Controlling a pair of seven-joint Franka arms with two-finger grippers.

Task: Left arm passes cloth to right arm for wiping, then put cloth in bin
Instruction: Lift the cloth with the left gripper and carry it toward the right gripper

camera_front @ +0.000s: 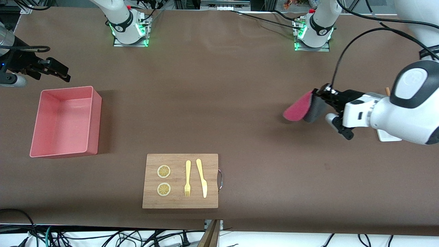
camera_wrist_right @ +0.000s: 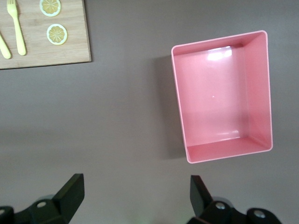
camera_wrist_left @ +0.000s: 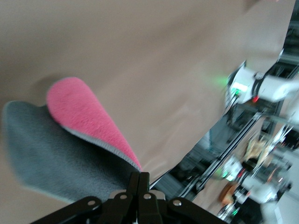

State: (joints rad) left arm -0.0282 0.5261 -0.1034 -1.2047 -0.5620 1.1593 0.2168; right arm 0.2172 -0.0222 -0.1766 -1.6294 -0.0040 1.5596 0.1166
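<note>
Brown table cover (camera_front: 219, 113) under cloth (camera_front: 299, 107) pinched in left end effector (camera_front: 321, 92) (right end effector (camera_wrist_right: 135, 193) spread, perhaps waiting)

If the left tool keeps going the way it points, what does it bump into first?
Probably nothing: the left tool, shut on the cloth, points across bare table. The bin lies far along, perhaps in line.
</note>
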